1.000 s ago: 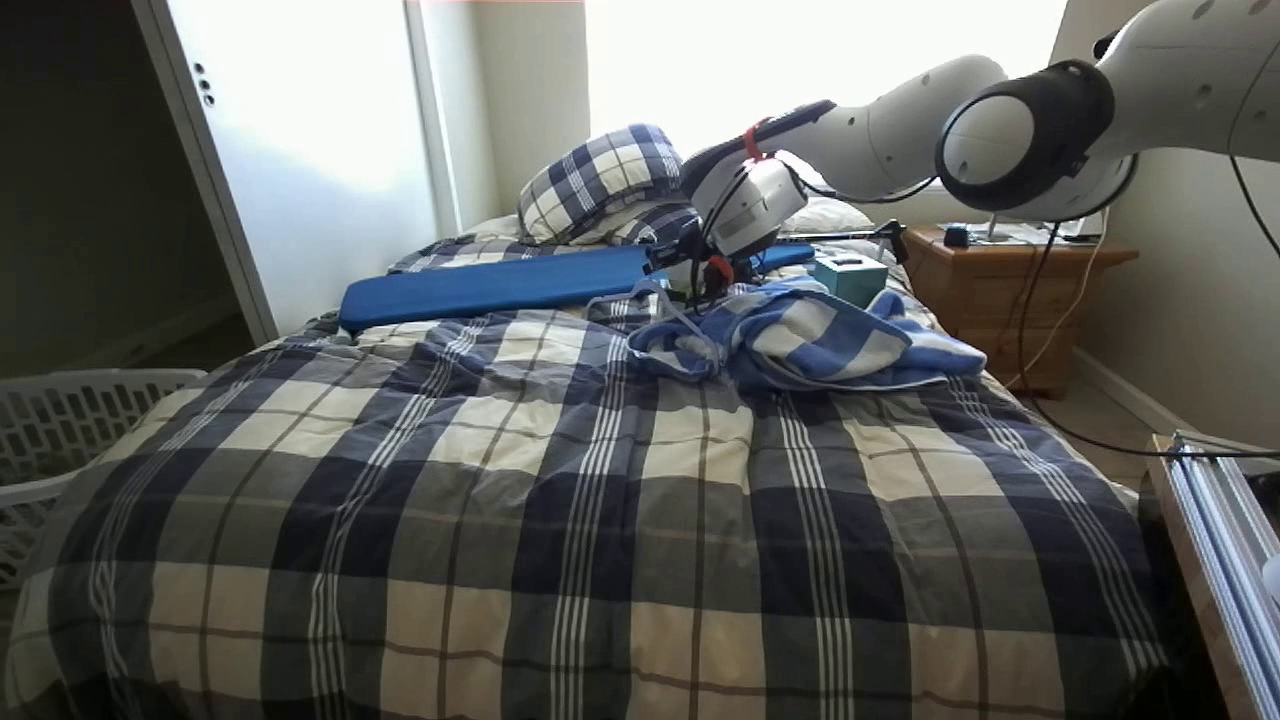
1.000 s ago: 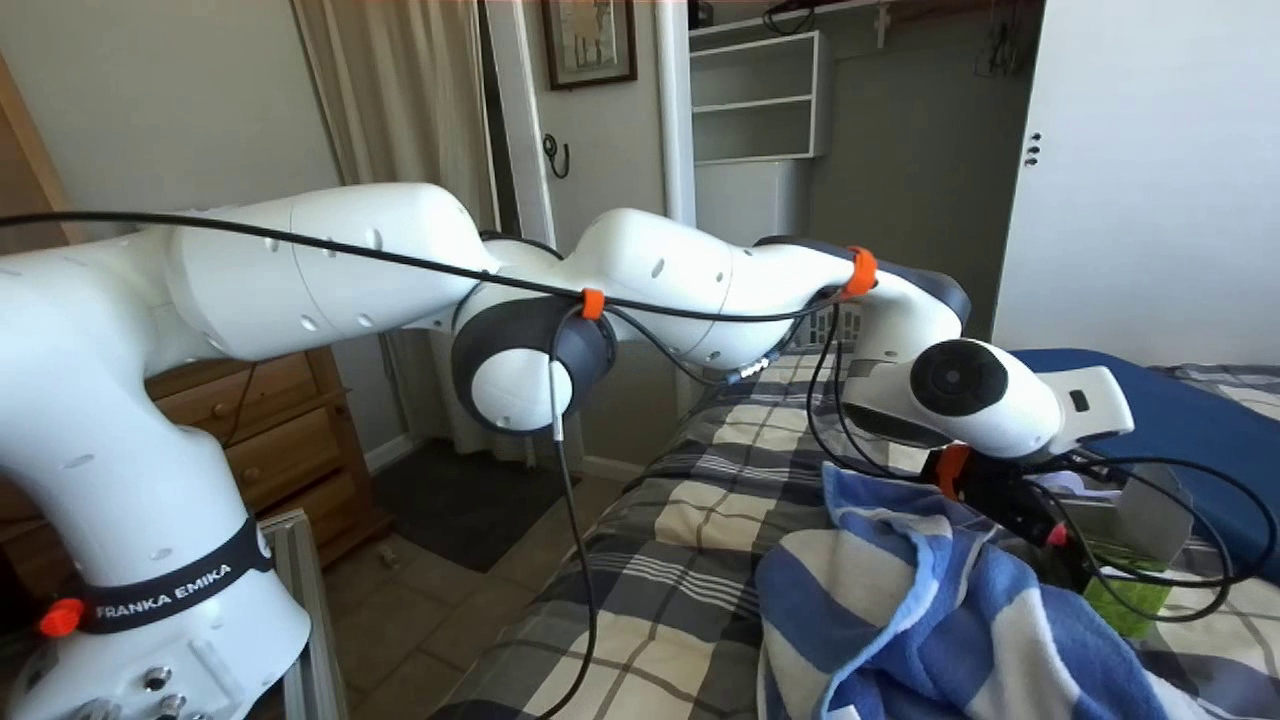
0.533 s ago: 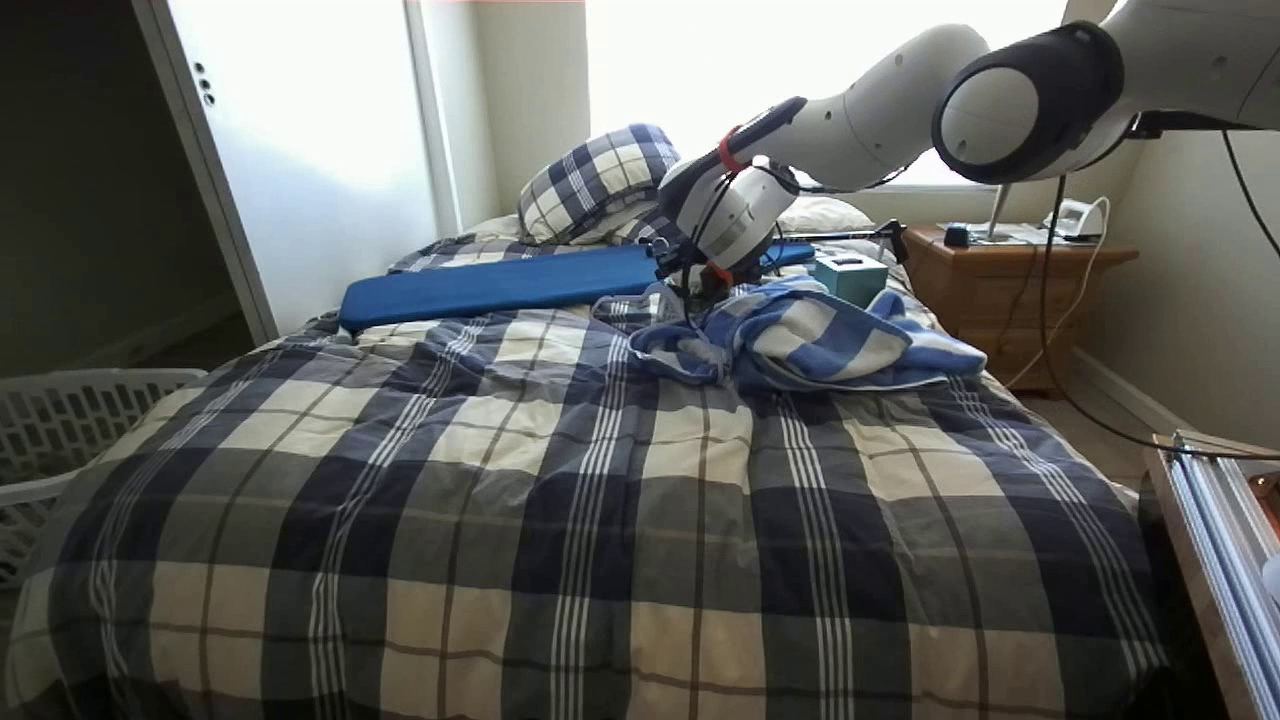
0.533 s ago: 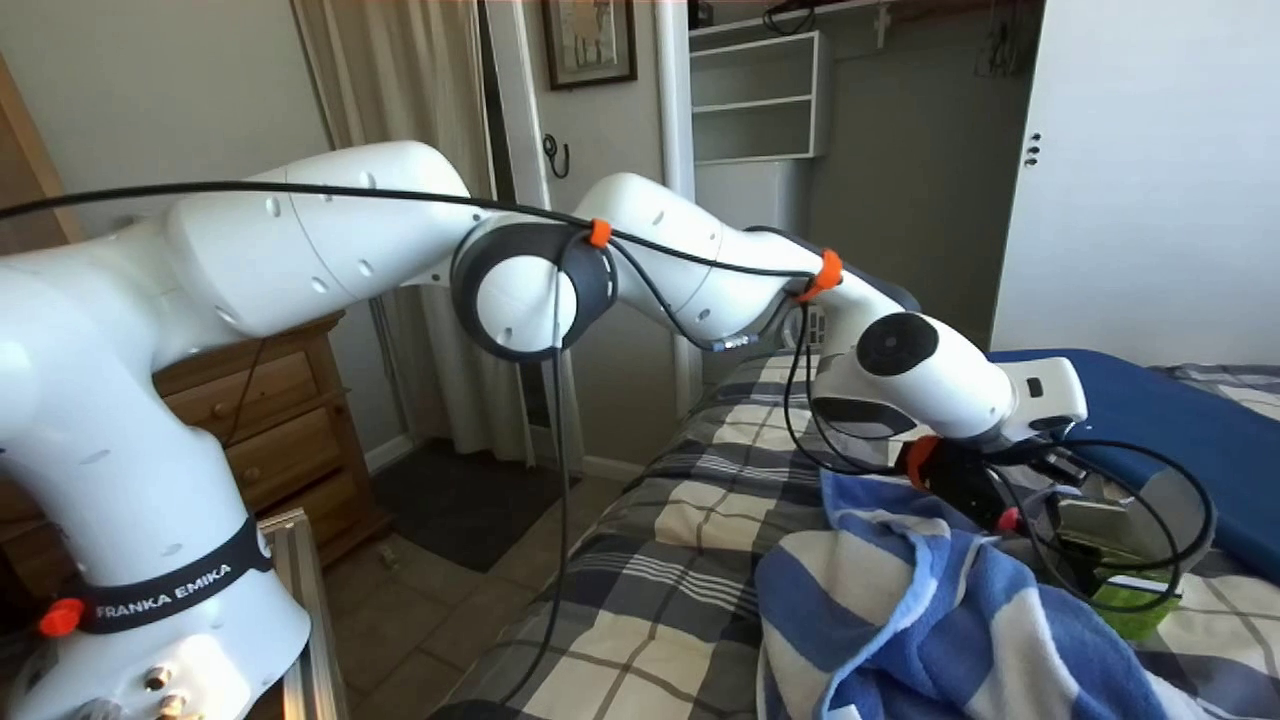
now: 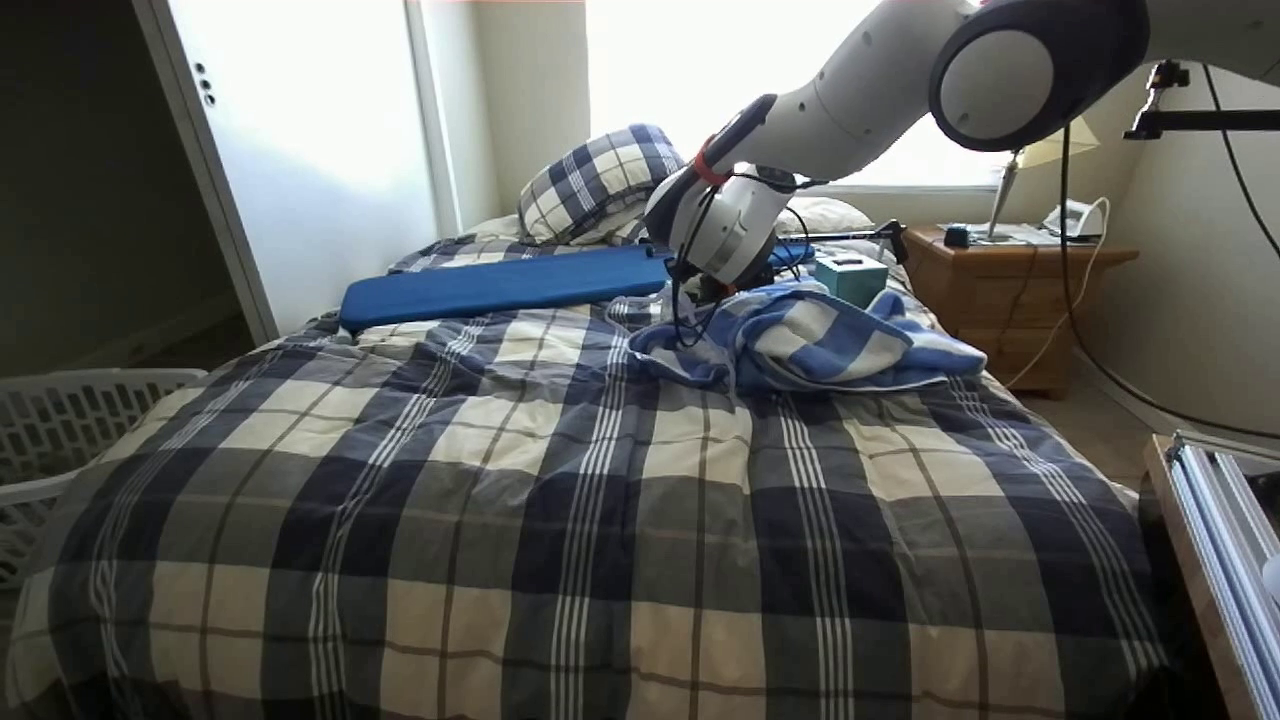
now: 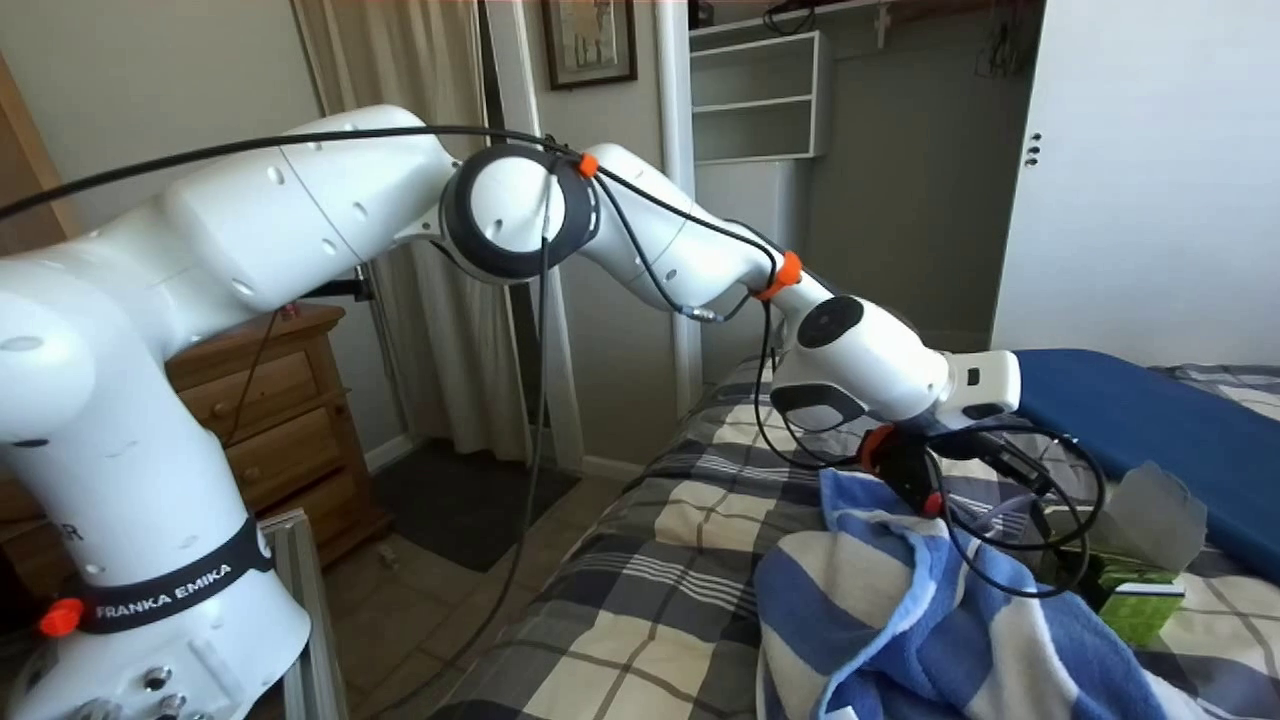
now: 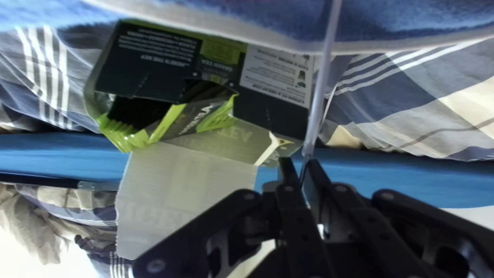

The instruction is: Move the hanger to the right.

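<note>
Item: one pale hanger [image 7: 323,69], slim bar clamped in my tool [image 7: 301,164], near the green tea box [image 7: 216,143] and, in the wrist view, crossing the towel [image 7: 289,19]; I judge it light, stiff, rather slick, best gripped along that bar.

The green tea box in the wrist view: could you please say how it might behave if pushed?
The green tea box would probably flex easily, since light shows through its open flap. Its green packets might spill from the open top. It may tip on the rumpled plaid comforter.
</note>
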